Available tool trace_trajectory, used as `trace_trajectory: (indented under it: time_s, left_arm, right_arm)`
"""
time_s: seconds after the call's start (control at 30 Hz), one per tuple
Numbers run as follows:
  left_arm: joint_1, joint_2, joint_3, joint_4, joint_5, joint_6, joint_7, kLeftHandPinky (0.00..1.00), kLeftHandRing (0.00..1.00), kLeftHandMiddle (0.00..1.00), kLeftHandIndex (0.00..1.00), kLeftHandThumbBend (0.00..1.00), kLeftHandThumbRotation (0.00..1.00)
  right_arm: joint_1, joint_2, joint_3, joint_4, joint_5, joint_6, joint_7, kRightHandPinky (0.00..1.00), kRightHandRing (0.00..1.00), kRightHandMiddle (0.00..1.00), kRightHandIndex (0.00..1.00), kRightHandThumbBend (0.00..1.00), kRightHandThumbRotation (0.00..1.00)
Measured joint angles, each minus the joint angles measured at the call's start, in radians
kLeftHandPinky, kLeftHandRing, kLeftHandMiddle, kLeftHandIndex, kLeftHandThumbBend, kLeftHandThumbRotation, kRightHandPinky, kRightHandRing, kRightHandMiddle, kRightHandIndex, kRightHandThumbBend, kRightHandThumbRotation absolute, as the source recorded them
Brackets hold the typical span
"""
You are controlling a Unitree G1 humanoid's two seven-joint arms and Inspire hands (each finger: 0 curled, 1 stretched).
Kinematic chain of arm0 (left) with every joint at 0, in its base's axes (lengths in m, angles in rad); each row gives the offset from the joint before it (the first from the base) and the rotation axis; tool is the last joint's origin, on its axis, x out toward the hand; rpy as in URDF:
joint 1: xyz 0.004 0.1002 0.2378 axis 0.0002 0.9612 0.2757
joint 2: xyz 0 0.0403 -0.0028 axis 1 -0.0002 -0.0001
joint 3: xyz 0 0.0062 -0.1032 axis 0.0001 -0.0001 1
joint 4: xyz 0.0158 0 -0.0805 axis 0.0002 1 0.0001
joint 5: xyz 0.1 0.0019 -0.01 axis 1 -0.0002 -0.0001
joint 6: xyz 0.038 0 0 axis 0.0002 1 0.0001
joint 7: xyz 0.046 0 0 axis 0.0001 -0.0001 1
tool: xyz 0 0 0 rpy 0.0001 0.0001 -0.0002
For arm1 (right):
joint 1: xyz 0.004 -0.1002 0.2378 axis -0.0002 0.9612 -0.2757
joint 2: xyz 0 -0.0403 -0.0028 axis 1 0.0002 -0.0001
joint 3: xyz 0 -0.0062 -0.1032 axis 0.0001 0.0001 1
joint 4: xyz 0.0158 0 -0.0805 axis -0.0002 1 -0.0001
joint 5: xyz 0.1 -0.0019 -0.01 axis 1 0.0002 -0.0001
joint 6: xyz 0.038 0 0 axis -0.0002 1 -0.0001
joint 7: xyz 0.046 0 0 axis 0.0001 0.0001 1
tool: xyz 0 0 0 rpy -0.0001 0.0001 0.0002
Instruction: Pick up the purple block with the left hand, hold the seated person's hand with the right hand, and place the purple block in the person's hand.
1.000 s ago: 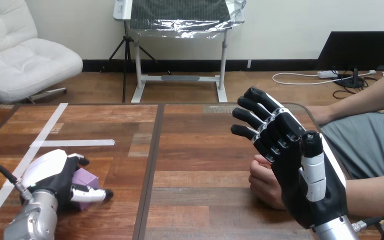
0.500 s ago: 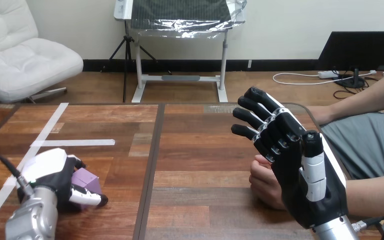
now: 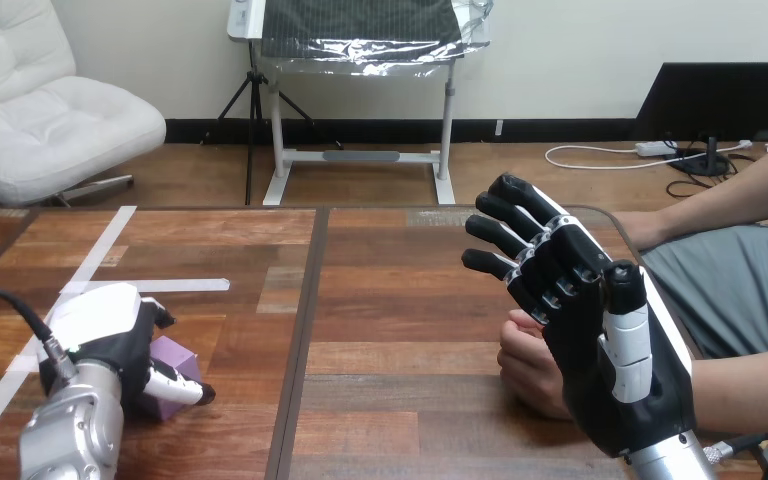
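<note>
Fingers [image 3: 164, 320] of the left robot hand [image 3: 110, 332] curl round the purple block [image 3: 173, 358] near the counter's [image 3: 390, 300] front-left corner; right robot hand [image 3: 615, 390] spread.

Lower left: purple block [image 3: 174, 359]; lower right: person's hand [image 3: 530, 366], loosely curled.

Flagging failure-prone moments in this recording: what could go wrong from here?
1. The left hand curls over the purple block on the table, covering part of it; a shallow grip could slip on lifting.
2. The right hand is open, not curled round the person's hand, which looks closed, so the block may find no palm to land in.
</note>
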Motion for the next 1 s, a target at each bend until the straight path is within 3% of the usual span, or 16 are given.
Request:
trace_trajectory:
  time_s: [0.13,0.53,1.0]
  left_arm:
    - [0.000,0.000,0.000,-0.010,0.005,0.012,-0.003,0.75,0.79,0.80,0.79,0.89,0.23]
    - [0.001,-0.003,0.000,-0.022,0.014,0.037,0.017,0.51,0.67,0.72,0.75,0.87,0.10]
    - [0.010,-0.018,0.000,-0.022,0.014,0.057,0.063,0.42,0.57,0.64,0.68,0.84,0.01]
  right_arm:
    - [0.000,0.000,0.000,0.000,0.000,0.000,0.000,0.80,0.87,0.88,0.87,0.88,0.87]
    - [0.000,0.000,0.000,0.000,0.000,0.000,-0.001,0.81,0.87,0.88,0.87,0.88,0.87]
    - [0.000,0.000,0.000,0.000,0.000,0.000,0.000,0.81,0.87,0.88,0.87,0.88,0.87]
